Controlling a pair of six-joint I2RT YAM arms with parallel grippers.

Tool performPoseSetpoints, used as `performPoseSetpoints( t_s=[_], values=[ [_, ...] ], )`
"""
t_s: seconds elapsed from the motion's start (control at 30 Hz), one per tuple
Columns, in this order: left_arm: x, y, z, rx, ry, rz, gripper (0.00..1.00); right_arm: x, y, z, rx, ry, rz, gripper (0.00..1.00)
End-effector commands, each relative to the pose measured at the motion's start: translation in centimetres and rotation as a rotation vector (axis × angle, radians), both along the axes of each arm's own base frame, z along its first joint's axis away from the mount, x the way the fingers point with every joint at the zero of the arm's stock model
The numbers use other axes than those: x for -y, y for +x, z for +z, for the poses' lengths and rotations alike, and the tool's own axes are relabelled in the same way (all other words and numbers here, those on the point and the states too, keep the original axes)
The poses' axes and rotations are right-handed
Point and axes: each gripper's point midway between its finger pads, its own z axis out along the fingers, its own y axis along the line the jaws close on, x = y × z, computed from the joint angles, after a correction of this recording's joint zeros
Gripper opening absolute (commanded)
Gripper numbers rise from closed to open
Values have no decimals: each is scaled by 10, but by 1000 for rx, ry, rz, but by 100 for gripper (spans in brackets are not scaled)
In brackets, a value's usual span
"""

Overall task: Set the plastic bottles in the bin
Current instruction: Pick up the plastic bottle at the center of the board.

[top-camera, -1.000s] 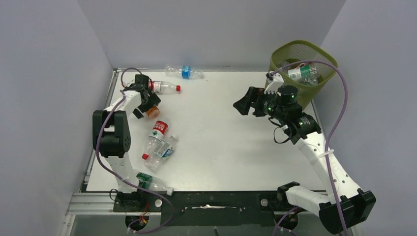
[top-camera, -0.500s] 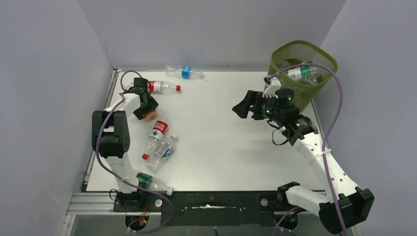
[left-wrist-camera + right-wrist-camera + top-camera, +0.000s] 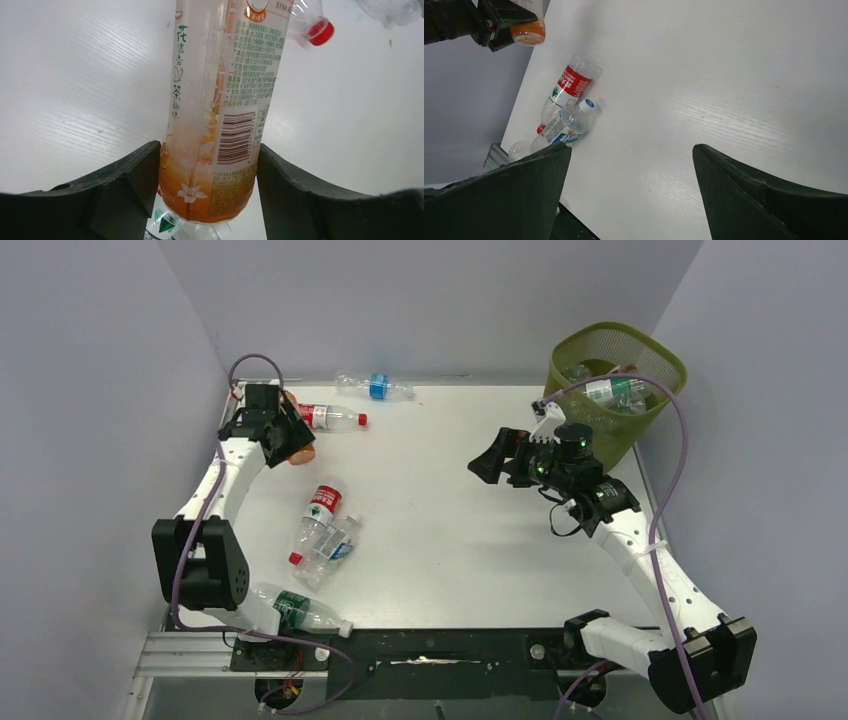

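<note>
White arms (image 3: 660, 575), black joints (image 3: 205, 565), purple cables (image 3: 688, 430), black wedge fingers (image 3: 764, 200)

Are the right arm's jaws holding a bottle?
No, on the right gripper the jaws stand wide apart with only bare table between them.

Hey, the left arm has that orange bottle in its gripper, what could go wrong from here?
One: the left gripper pinches the orange bottle near one end, so the long body may swing or slip out.
Two: the bin stands at the far right corner, with the open right gripper in between; carrying the bottle across may clash with that arm or fall short.
</note>
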Motion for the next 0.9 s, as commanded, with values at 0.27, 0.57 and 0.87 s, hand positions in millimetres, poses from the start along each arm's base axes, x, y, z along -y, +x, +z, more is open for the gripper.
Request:
performPoseSetpoints(
  t_s=[0.27,0.57,0.87],
  values=[
    [100,-34,85,208,-346,-472,62,-26,3,24,39,146,81,99],
    [197,-82,104,250,-550,-837,62,-39,8,36,37,225,118,99],
    [258,-132,122,265,-671,-1098,62,-34,22,59,63,303,110,100]
  ],
)
